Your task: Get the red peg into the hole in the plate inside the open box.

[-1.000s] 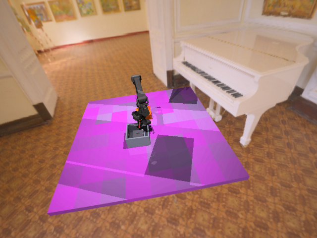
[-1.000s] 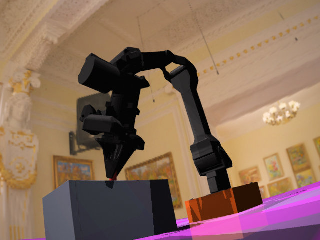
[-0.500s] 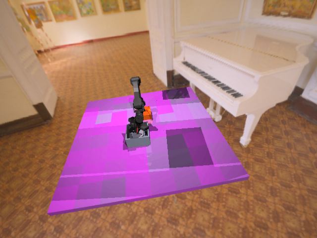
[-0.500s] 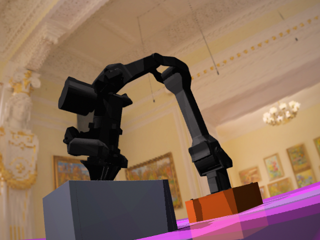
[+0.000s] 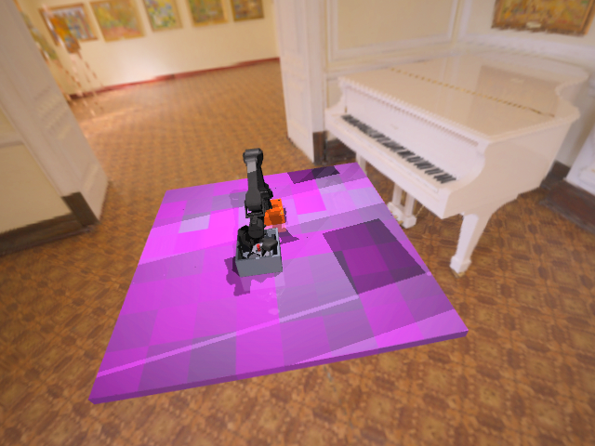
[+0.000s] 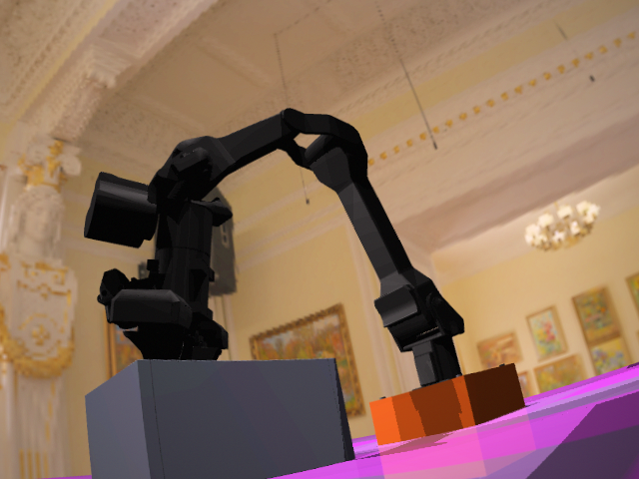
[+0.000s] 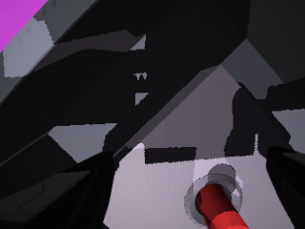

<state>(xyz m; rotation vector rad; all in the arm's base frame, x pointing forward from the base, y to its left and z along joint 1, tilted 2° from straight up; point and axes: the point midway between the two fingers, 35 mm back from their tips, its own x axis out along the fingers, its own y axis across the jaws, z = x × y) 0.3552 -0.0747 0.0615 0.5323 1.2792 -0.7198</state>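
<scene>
Peg point(image 5: 258, 247) point(image 7: 220, 210) stands in the ringed hole of the plate point(image 5: 250, 251) point(image 7: 148, 191) inside the box point(image 5: 259, 266) point(image 6: 242, 412), seating depth unclear to me; my gripper point(image 5: 257, 247) point(image 7: 191, 159) is spread wide around it, holding nothing.

Lighting's pretty bright up top, with a dark shadow patch across the purple table point(image 5: 259, 307) and glossy streaks on it. Exterior view's way moodier, arm point(image 6: 258, 142) nearly black. Wrist view has hard, jagged shadow edges, and the top view's room looks soft.
</scene>
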